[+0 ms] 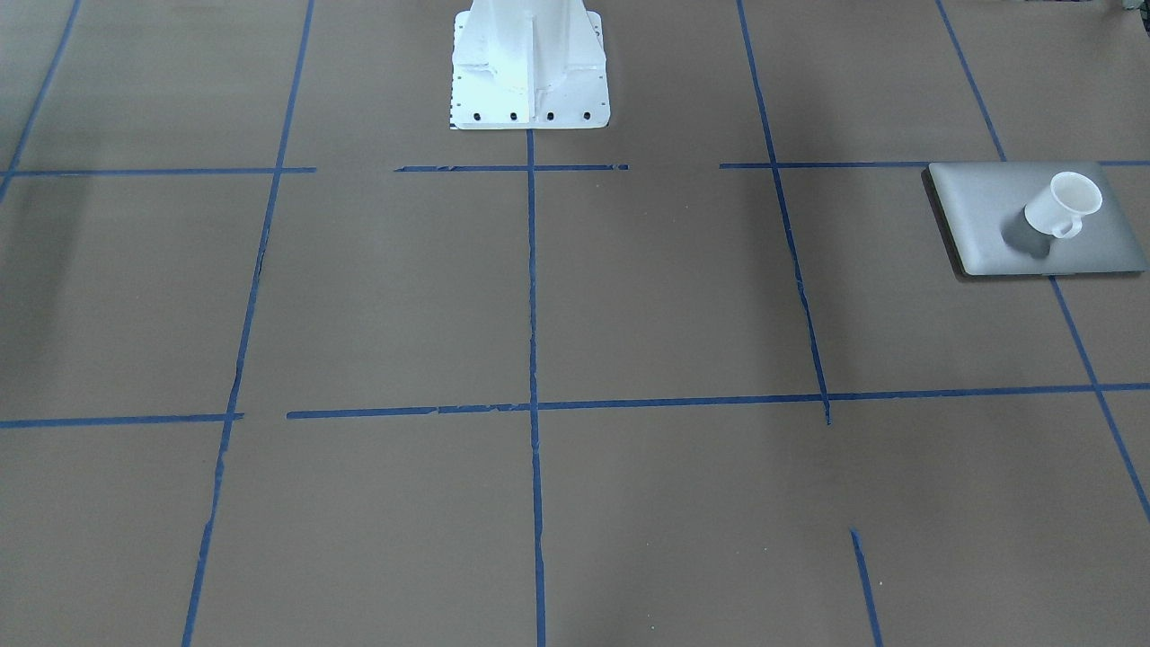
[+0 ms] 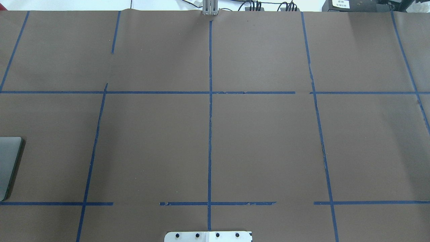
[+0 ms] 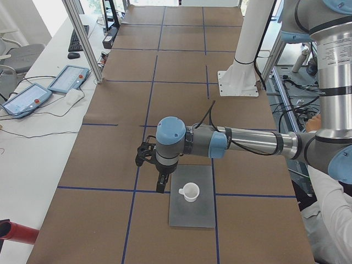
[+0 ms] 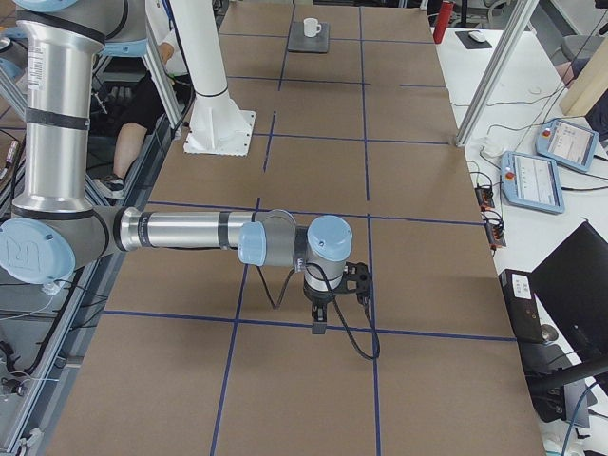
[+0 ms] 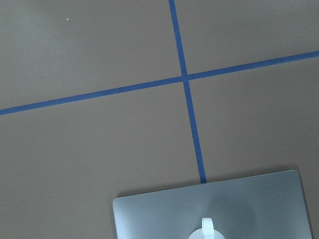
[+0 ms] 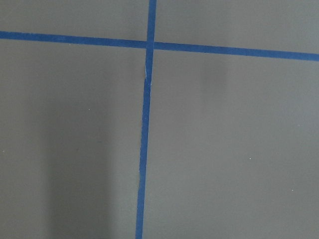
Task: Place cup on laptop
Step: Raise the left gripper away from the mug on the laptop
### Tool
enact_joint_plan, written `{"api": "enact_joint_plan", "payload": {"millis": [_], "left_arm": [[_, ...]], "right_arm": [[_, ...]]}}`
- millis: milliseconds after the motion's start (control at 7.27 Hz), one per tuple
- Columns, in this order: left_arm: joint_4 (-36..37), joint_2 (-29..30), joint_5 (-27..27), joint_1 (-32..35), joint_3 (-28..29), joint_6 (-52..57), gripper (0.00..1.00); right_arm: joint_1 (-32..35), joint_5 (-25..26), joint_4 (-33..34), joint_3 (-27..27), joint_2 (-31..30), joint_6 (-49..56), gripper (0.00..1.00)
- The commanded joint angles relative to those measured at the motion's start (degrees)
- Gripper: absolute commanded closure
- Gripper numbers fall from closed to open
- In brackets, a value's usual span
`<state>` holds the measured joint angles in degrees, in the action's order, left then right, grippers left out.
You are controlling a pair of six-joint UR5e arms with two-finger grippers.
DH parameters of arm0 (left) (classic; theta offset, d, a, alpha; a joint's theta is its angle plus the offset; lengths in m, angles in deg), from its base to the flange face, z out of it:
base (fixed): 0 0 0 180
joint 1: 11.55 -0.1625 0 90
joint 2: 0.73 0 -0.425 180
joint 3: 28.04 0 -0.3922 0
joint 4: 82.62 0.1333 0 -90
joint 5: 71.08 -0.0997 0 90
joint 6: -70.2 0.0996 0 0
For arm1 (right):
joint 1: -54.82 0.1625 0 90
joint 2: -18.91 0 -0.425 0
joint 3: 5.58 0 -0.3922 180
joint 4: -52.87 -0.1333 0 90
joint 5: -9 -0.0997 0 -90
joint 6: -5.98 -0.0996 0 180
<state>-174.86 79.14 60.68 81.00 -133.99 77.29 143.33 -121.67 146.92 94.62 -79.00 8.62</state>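
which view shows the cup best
Exterior front-facing: the cup shows whole, rim, handle and base on the laptop. Exterior left shows it whole too, smaller; exterior right tiny and far; left wrist only its handle; overhead and right wrist not at all.

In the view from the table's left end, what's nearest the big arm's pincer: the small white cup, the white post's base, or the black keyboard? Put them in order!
From the left pincer:
1. Small white cup, right beside it on the flat silver-grey laptop.
2. White post's base, mid-table, robot's side.
3. Black keyboard, far off, past the table's edge.
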Motion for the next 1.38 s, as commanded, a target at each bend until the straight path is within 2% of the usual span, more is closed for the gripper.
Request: {"api": "enact_joint_plan", "payload": {"millis": [0, 275, 550, 1238], "left_arm": [[0.0, 0.2, 0.0, 0.0, -1.1, 0.0, 0.00], [0.5, -0.2, 0.0, 0.0, -1.6, 0.1, 0.00], [3.9, -0.1, 0.0, -0.1, -1.9, 0.1, 0.00], [4.1, -0.1, 0.0, -0.2, -1.6, 0.2, 0.00]], "right_arm": [[0.0, 0.0, -0.1, 0.0, 0.0, 0.0, 0.00], [0.0, 0.0, 0.0, 0.0, 0.0, 0.0, 0.00], [0.0, 0.0, 0.0, 0.0, 0.0, 0.0, 0.00], [0.0, 0.0, -0.1, 0.0, 0.0, 0.0, 0.00]]}}
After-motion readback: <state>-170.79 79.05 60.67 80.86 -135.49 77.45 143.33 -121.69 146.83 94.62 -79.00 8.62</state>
